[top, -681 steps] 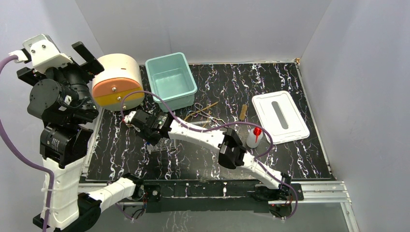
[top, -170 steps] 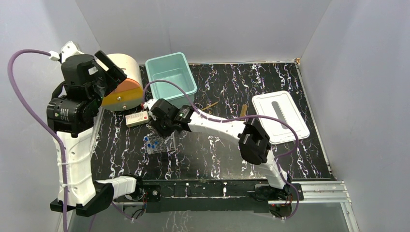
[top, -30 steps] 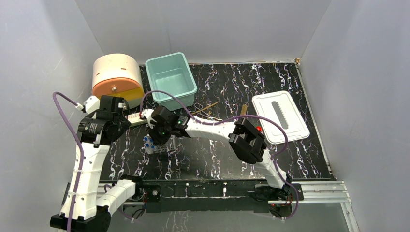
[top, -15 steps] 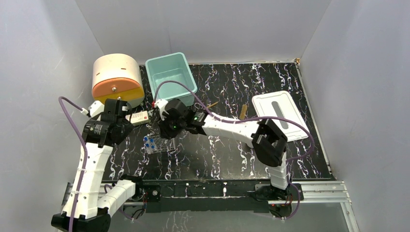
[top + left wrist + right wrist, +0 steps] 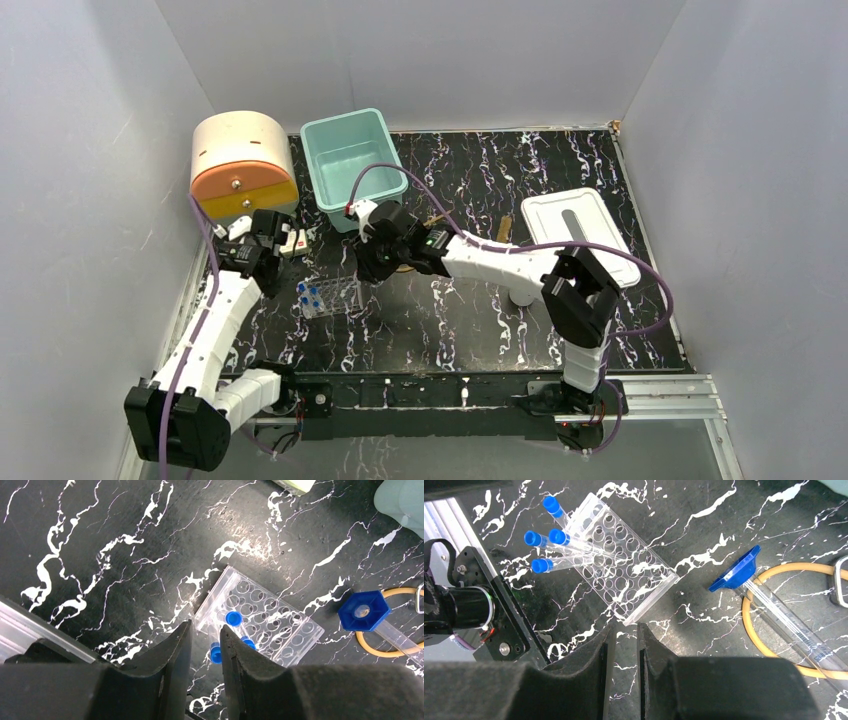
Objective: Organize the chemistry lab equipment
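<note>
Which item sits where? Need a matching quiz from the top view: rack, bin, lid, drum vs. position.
Things:
1. clear rack
2. teal bin
3. white lid
4. cream-and-orange drum

Places:
a. right side of the table
b. far-left corner
c. near left, holding blue-capped vials
d. far side, left of centre

Pairs: 1-c, 2-d, 3-a, 4-b

A robotics lab test cell: plain grey walls [image 5: 420,60] box in a black marble-patterned table [image 5: 480,170], with a left arm [image 5: 215,320] and a right arm [image 5: 500,262] bolted to an aluminium rail [image 5: 670,395] at its near edge. The things laid out are chemistry gear — a clear rack [image 5: 624,575] with blue-capped vials [image 5: 549,537], a clear graduated cylinder [image 5: 784,620] and an amber tubing loop [image 5: 794,568].
</note>
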`<move>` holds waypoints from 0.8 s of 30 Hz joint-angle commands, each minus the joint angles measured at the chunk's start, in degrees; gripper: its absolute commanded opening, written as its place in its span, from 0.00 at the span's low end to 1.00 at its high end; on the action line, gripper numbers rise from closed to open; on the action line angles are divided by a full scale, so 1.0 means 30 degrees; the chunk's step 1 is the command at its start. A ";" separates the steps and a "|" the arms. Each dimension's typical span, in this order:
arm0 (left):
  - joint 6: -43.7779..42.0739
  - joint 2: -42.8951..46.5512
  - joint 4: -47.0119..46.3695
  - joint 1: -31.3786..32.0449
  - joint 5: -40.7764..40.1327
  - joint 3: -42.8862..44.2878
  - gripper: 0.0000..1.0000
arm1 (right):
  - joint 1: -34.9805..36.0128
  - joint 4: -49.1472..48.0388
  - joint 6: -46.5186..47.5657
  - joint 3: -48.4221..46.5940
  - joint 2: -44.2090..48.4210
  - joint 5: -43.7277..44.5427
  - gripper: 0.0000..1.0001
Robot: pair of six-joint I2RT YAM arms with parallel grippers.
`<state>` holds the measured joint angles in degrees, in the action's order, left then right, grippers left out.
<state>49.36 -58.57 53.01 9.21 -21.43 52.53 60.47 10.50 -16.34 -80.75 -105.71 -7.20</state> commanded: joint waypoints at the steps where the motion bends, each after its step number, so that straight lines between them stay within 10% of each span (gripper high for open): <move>1: -0.1657 -0.0315 -0.2013 -0.0053 0.0265 -0.0640 0.28 | -0.0261 -0.0316 0.0258 -0.0110 0.1277 0.0266 0.30; 24: -0.4149 -0.1686 -0.4928 -0.0053 0.3971 -0.2428 0.19 | -0.0762 -0.0073 0.0678 0.0688 0.1989 -0.0003 0.30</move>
<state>38.68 -65.43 36.88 9.21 -12.71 45.34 58.54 10.98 -14.87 -79.59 -103.07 -7.25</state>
